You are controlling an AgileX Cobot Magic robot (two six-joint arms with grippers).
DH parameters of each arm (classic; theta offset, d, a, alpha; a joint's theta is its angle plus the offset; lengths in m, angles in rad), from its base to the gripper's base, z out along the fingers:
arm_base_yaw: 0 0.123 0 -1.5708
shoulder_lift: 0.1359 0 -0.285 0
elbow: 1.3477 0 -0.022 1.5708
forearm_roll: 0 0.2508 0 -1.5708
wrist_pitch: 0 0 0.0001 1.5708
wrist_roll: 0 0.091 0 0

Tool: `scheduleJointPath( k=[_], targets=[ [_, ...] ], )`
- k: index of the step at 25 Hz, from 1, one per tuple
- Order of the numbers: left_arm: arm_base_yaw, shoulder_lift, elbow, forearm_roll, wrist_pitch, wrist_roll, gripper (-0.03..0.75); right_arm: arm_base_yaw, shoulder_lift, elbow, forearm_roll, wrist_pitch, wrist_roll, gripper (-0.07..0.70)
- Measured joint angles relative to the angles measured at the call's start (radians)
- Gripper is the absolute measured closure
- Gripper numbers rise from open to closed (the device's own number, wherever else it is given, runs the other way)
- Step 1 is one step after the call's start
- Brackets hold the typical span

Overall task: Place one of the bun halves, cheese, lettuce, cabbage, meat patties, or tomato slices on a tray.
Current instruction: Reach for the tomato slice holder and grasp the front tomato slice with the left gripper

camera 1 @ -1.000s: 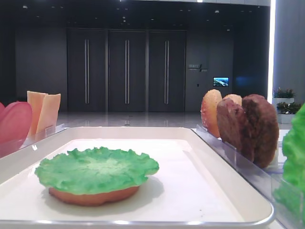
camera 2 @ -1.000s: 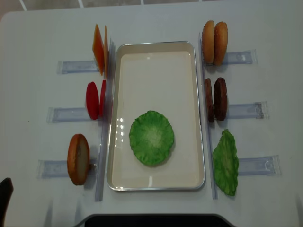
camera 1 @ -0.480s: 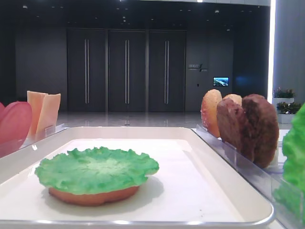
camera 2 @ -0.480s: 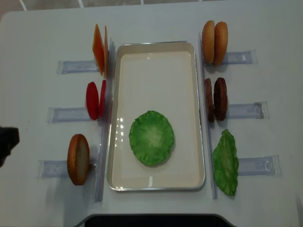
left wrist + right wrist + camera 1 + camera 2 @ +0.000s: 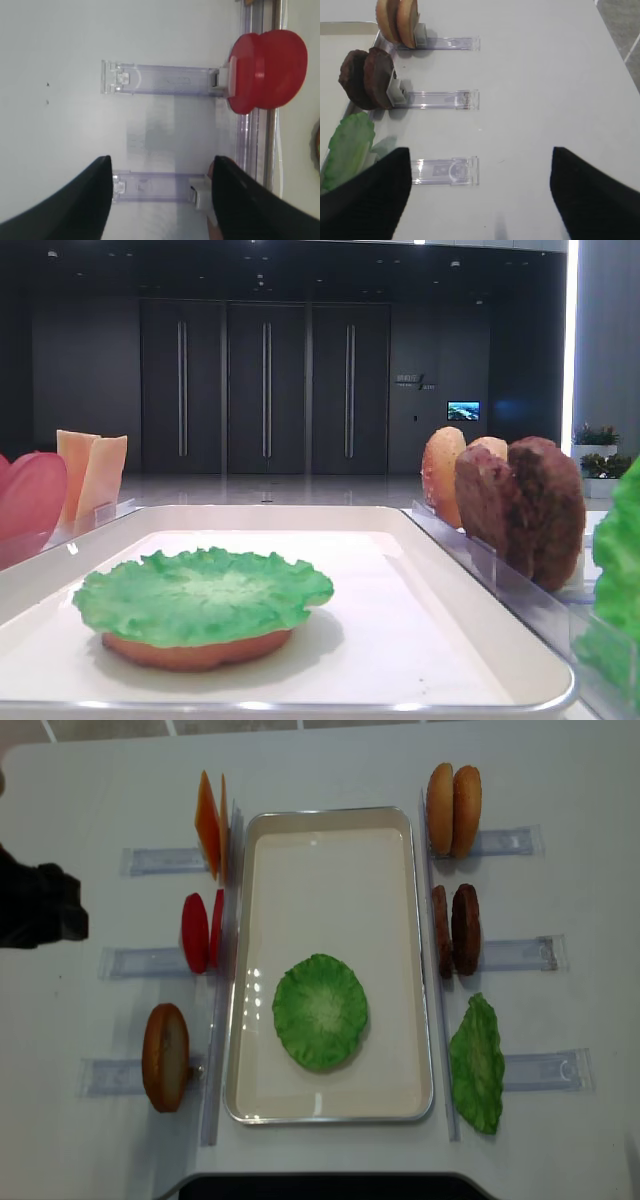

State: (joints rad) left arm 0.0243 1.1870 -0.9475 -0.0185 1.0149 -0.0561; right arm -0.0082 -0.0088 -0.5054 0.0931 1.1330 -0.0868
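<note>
The white tray (image 5: 330, 870) lies mid-table with a green lettuce (image 5: 320, 1011) on it, resting on a bun half (image 5: 190, 650). Left of the tray, cheese (image 5: 208, 823), tomato slices (image 5: 200, 932) and one bun half (image 5: 165, 1056) stand on edge. To its right stand two bun halves (image 5: 453, 810), meat patties (image 5: 456, 930) and a green leaf (image 5: 477, 1063). My left gripper (image 5: 160, 200) is open over the table, left of the tomato slices (image 5: 267, 70), holding nothing. My right gripper (image 5: 480, 200) hangs open and empty, right of the leaf (image 5: 347, 145).
Clear plastic holders (image 5: 140, 960) stick out sideways from both long sides of the tray; one (image 5: 160, 186) lies below my left jaws and another (image 5: 445, 171) below my right jaws. My left arm (image 5: 35, 905) shows at the left edge.
My left arm has moved up along the table's left edge, from the lower corner to level with the tomato slices. The food and the tray have not moved.
</note>
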Motion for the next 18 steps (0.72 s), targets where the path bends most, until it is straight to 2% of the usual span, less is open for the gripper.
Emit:
scheduleJointPath(
  k=[9,18],
  targets=[
    [0.000,0.248,-0.182,-0.003,-0.003,-0.006,0.243,0.000,0.000,0.000,0.000,0.000,0.000,0.089],
    [0.000,0.321,-0.206,0.002,-0.003,-0.032,0.244,0.000,0.000,0.000,0.000,0.000,0.000,0.089]
  ],
)
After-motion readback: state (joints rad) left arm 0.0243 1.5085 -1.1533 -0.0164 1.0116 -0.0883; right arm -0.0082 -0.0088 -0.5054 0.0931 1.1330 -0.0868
